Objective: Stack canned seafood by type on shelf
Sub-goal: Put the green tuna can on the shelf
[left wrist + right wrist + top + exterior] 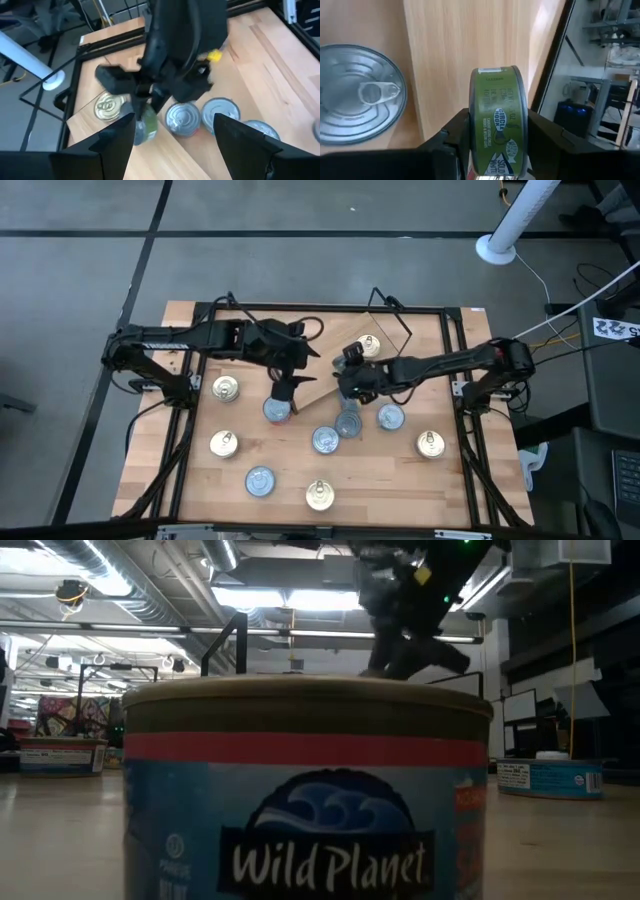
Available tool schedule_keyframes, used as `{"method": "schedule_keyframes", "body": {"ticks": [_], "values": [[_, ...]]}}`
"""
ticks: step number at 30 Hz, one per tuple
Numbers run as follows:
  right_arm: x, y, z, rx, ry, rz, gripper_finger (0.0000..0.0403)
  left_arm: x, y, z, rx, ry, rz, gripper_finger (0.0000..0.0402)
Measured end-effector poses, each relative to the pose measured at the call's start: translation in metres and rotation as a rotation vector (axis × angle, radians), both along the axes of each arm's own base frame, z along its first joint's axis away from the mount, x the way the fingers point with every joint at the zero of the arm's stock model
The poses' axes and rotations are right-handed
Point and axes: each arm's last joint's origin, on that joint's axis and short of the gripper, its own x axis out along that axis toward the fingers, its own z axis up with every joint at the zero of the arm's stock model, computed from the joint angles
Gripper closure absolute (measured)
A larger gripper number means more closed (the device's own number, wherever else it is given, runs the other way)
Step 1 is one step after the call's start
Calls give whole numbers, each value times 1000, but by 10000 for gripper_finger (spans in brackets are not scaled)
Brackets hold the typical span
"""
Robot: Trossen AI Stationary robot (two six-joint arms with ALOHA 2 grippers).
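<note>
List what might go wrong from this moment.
The right gripper pinches a green-labelled tin on edge, so it might slip or roll when released. The open left gripper hovers high above a silver-topped tin beside the right arm; the arms could collide near the shelf.

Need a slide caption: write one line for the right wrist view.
Right gripper holds a green-labelled tin on edge above the shelf, beside a silvery-topped tin.

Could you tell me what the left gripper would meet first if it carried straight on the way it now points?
Most likely the right gripper and the green tin it holds, straight ahead of the open left gripper; depth is hard to judge.
</note>
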Motion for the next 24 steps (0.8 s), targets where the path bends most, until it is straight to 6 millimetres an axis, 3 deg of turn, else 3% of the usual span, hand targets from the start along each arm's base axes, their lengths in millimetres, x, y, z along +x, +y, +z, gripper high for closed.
{"method": "schedule_keyframes", "body": {"ticks": [12, 20, 24], "values": [[16, -13, -32, -76, 84, -31, 260, 0, -5, 0, -4, 2, -4, 137], [16, -25, -32, -47, 83, -51, 257, 0, -4, -1, -26, 7, 13, 137], [16, -24, -33, -33, 85, -41, 227, -1, -4, -1, -32, 13, 17, 137]]}}
